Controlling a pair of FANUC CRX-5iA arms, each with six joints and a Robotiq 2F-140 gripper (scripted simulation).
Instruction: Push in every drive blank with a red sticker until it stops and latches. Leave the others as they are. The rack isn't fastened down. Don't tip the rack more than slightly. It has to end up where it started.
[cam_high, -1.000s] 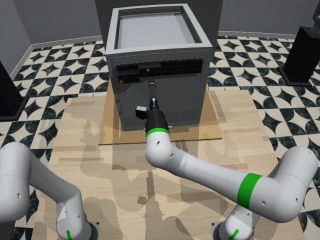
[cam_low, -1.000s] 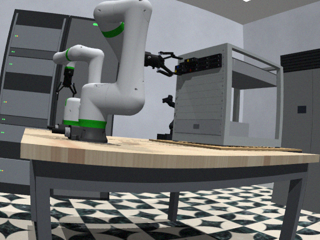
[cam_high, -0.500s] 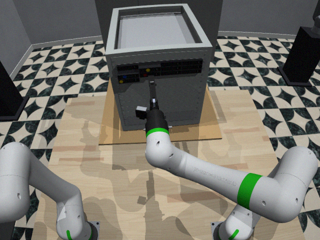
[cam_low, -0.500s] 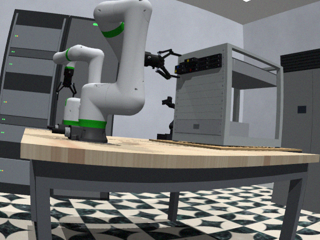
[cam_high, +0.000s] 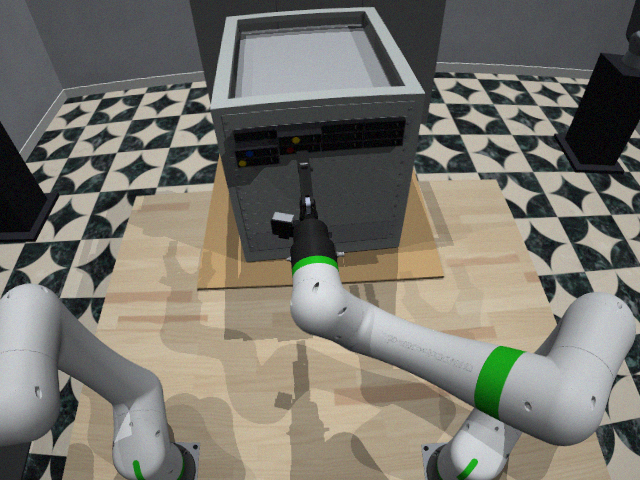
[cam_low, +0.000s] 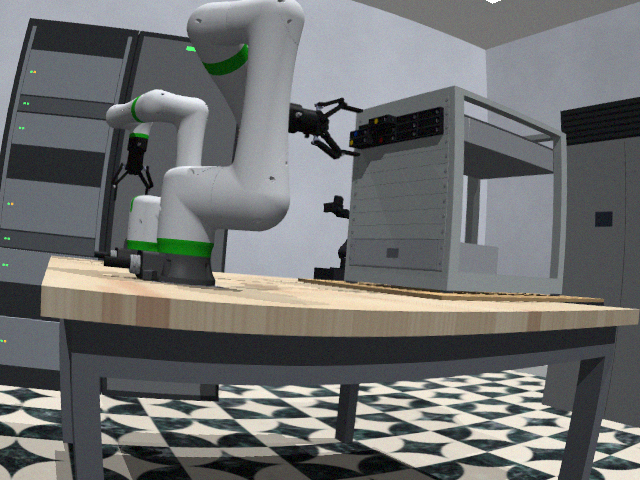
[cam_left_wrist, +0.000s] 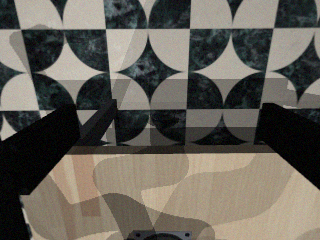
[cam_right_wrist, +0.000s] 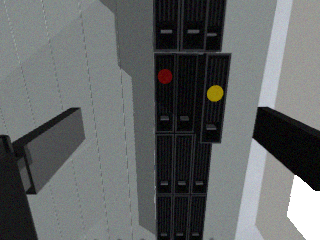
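Note:
The grey rack (cam_high: 219, 170) (cam_low: 453, 206) (cam_right_wrist: 95, 75) stands upright on a tan board. The red-stickered blank (cam_high: 290, 150) (cam_low: 381, 140) (cam_right_wrist: 165, 76) is at the bottom of the second column and looks about level with its unmarked neighbour. A yellow-stickered blank (cam_high: 295, 140) (cam_low: 376, 120) (cam_right_wrist: 215, 93) above it stands proud. At the left end are a blue-stickered blank (cam_high: 249, 153) (cam_low: 356, 133) and another yellow one (cam_high: 242, 163) (cam_low: 352, 142). My right gripper (cam_low: 360, 131) (cam_right_wrist: 169, 123) is open and empty in front of these bays. My left gripper (cam_low: 132, 190) (cam_left_wrist: 169, 120) is open and empty, away from the rack.
The tan board (cam_high: 222, 271) (cam_low: 516, 298) lies under the rack on the wooden table (cam_high: 258, 315) (cam_low: 361, 321). The right arm (cam_high: 423, 356) reaches across the table before the rack. The left arm (cam_high: 98, 351) is folded at the left in the top view.

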